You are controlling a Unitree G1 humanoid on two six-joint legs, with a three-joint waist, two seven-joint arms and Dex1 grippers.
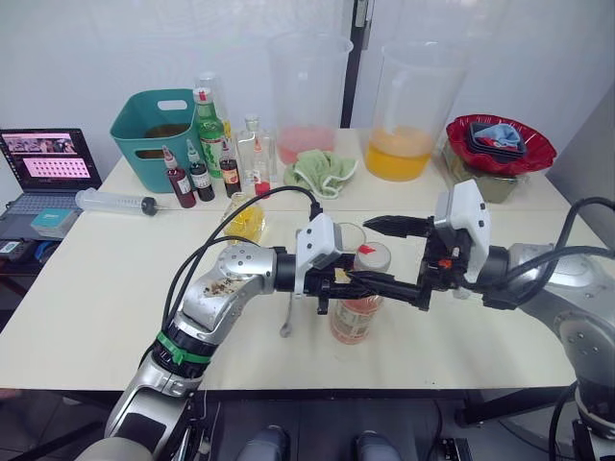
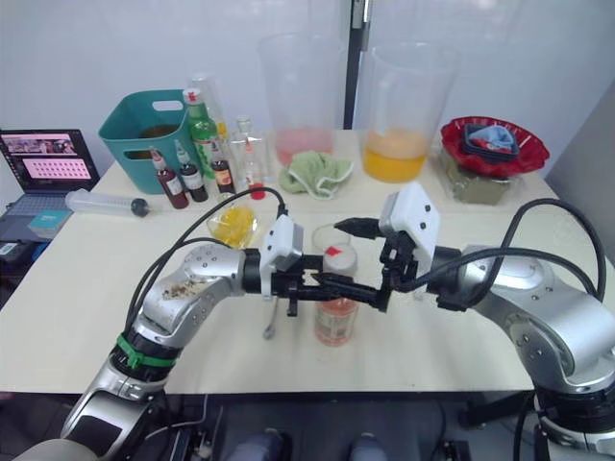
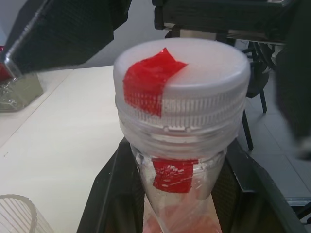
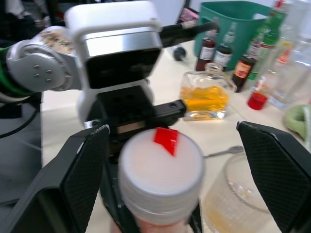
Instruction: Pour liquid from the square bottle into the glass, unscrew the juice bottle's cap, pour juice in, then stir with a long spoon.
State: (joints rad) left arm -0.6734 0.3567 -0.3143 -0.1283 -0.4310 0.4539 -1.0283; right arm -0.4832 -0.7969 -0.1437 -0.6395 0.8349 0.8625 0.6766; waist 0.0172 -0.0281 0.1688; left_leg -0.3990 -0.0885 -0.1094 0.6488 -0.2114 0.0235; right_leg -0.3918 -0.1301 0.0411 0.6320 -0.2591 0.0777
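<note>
Pale pink juice fills most of the tall clear plastic juice bottle [image 1: 356, 307], which stands upright near the front middle of the cream table [image 1: 96, 298]. Its round whitish cap with a red mark [image 4: 161, 162] is on top of the bottle.

The left gripper [image 3: 170, 194] has its two black fingers closed on the juice bottle's neck, just under the cap. One finger is on each side of the neck, and they hold it tight.

The right gripper [image 4: 170, 170] is wide open. Its two black fingers stand on either side of the cap, apart from it. They do not touch the cap.

The short clear drinking glass [image 1: 349, 235] stands just behind the juice bottle. It has a little yellowish liquid at the bottom.

The small square glass bottle with yellow liquid [image 4: 206, 94] stands upright on the table, behind the left arm and to the left of the glass.

The thin silvery long spoon [image 1: 287, 322] lies flat on the table under the left arm, just left of the juice bottle. Its small bowl points to the front edge.

At the back of the table are a teal plastic basket [image 1: 154, 134], a green glass bottle with a red cap [image 1: 209, 130], three small dark-red sauce bottles [image 1: 200, 175], two huge clear plastic beakers [image 1: 408, 106], a green cloth [image 1: 322, 171] and a red bowl [image 1: 500, 142]. A big clear syringe [image 1: 115, 202] lies on the left side, near a laptop [image 1: 43, 178].
</note>
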